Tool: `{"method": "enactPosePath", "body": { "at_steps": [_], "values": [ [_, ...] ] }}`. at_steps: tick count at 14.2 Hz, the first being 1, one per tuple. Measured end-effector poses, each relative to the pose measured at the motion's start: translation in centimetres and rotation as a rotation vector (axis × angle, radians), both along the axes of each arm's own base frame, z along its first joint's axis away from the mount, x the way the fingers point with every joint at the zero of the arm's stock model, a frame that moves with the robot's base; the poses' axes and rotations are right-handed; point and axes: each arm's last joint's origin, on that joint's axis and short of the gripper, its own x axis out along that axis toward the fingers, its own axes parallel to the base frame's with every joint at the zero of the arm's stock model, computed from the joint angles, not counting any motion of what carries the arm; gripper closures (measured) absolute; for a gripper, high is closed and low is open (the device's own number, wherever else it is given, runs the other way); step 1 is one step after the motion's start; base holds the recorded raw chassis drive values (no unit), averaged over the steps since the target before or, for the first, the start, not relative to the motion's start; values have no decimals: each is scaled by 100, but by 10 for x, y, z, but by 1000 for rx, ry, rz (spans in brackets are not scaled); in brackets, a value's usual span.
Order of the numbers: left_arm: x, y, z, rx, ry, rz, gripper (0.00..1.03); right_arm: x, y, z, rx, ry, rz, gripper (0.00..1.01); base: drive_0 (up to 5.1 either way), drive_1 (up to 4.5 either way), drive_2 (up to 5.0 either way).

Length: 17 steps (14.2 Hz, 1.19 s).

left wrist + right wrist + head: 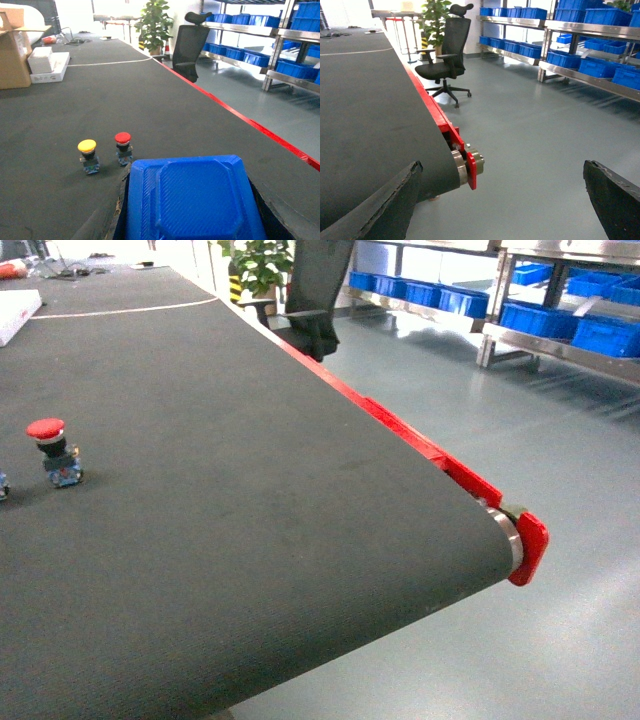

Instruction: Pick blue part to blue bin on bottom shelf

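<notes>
Left hand [192, 210] is clamped on a blue part [192, 200], a ribbed blue plastic piece that fills the bottom of the left wrist view, with the dark finger pads just showing at either side of it. It sits above the dark belt surface [150, 100], not resting on it as far as I can tell. Right hand [502, 200] is spread wide with nothing between the fingers [380, 205], hanging off the end of the belt over the grey floor [530, 130].

Just ahead of the blue part are two push buttons on the belt, a yellow-capped button [88, 156] and a red-capped button [123, 148], side by side and close but not touching. Further back on the left there's a cardboard box [14, 50] and some white boxes [47, 65].

Red side rail [420, 445] runs along the belt edge to the end roller [465, 167]. An office chair [445, 55] and a potted plant [155, 25] stand past the belt. Steel shelving [580, 67] across the floor is packed with blue bins [562, 59], well apart from both hands.
</notes>
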Motion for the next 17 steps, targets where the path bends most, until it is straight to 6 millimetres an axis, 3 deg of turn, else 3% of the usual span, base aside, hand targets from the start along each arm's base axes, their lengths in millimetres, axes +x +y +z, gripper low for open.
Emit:
{"method": "enactPosePath", "body": {
  "at_steps": [17],
  "values": [
    [0,0,0,0,0,0,59,0,0,0,0,0,0,3,-158,-158,-158]
  ]
}}
